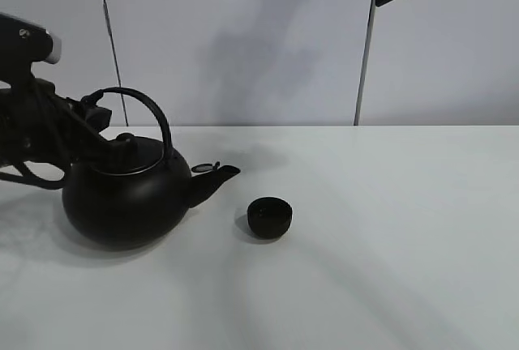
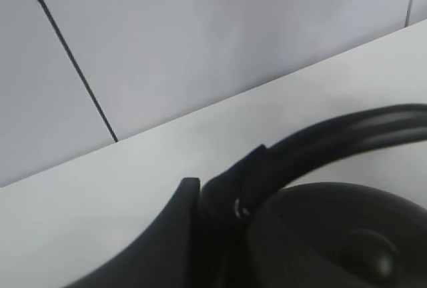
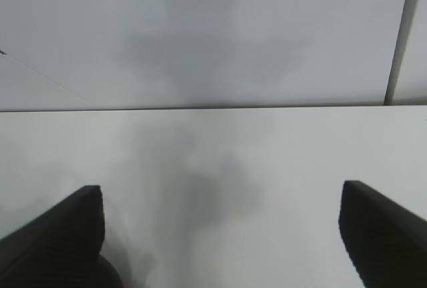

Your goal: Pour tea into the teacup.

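Pouring looked not under way to me: the kettle (image 1: pixel 122 200) hung from my left gripper just over the tabletop (image 1: pixel 389 245), and setting it down was left. Its spout (image 1: pixel 215 178) aimed across at the teacup (image 1: pixel 269 216), which stood upright just beyond the tip, mouth up, round with no long axis. My left end effector (image 1: pixel 96 115) was at the handle's base; it was clamped. The right end effector (image 3: pixel 220 191) hung high, spread wide.

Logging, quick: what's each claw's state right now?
Left claw: at the kettle handle, gripping it.
Right claw: open, holding nothing.
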Tool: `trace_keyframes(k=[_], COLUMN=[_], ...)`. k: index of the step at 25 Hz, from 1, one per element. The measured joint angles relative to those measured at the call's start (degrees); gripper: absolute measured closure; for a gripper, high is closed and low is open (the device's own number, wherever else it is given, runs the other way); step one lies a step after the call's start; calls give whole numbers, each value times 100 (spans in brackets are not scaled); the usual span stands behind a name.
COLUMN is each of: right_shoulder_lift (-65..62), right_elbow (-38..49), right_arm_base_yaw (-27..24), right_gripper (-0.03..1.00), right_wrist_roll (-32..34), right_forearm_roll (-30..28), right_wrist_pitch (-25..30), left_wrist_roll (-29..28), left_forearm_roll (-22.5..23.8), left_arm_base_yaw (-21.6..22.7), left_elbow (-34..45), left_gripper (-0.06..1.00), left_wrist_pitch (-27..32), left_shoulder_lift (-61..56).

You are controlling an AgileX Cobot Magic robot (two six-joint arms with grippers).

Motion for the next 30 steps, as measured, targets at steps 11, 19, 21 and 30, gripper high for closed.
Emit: trace_keyframes(k=[11, 19, 21, 30], right_shoulder_lift=[0, 0, 0, 0], right_elbow=[0, 0, 0, 0], right_arm_base_yaw=[0, 0, 0, 0], right_gripper=[31, 31, 31, 31], right_wrist_roll=[0, 0, 0, 0], right_forearm_roll=[0, 0, 0, 0], right_wrist_pitch=[0, 0, 0, 0], left_wrist_roll=[-22, -235, -255, -255], left_forearm_roll=[-45, -51, -51, -51], left_arm_base_yaw=[0, 0, 0, 0], left_elbow=[401, 408, 408, 408], left_gripper=[85, 85, 85, 85], left_wrist_pitch=[-427, -432, -421, -303], left_shoulder_lift=[0, 0, 0, 0])
